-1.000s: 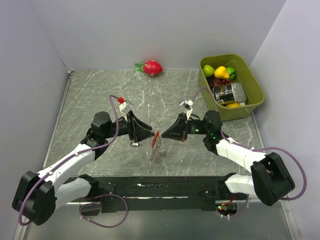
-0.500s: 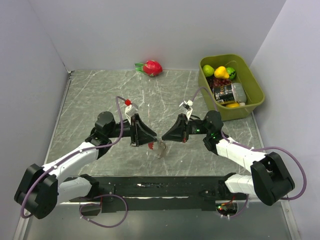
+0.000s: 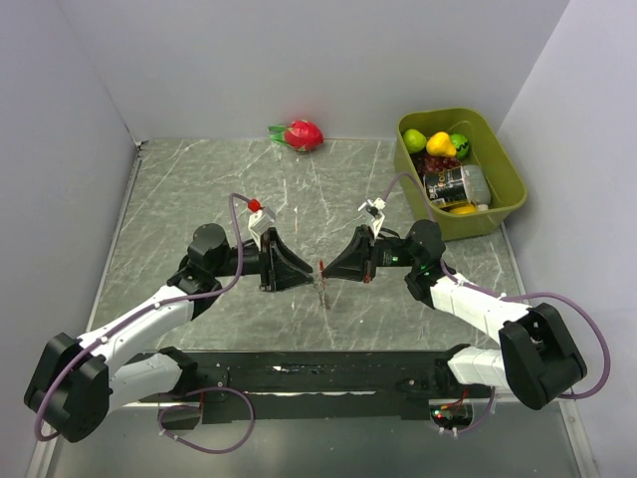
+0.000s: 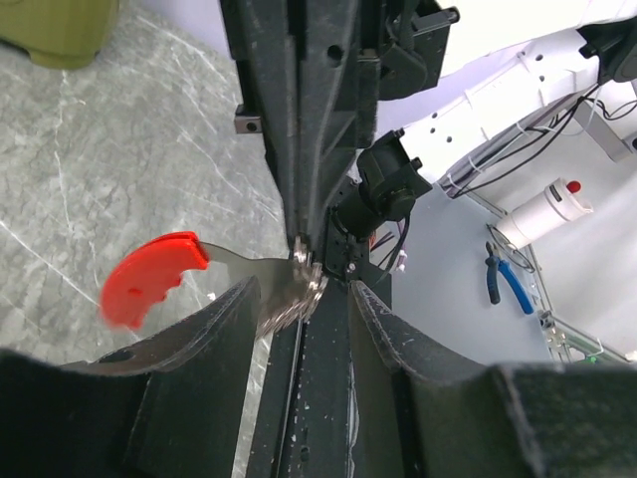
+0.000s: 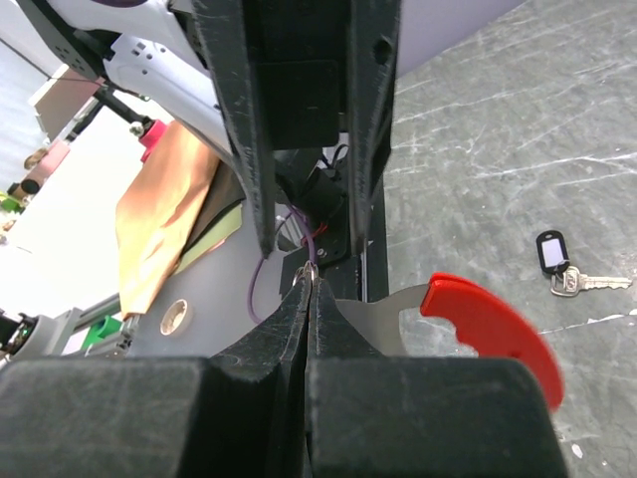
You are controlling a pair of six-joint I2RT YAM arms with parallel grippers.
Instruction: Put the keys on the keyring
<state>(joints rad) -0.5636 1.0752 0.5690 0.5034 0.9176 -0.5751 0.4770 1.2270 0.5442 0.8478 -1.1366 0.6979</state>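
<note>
Right gripper (image 5: 311,289) is pinched shut on the silvery coil of the red crescent keyring (image 5: 488,324), holding it up mid-tabletop (image 5: 518,119) for threading. Left gripper (image 4: 302,294) straddles the coil, jaws half apart, gripping nothing. The dark-tagged silver key (image 5: 550,249) lies loose on the left side, with bare room around it.

A keyring (image 5: 485,324), a bright red crescent on a silvery strip and short chain, hangs in the air. The right fingers (image 5: 269,339) pinch its metal end, between the spread left fingers (image 4: 204,344). One small silver key (image 5: 565,282) with a dark tag lies flat on the counter (image 5: 498,149), well apart from them.
</note>
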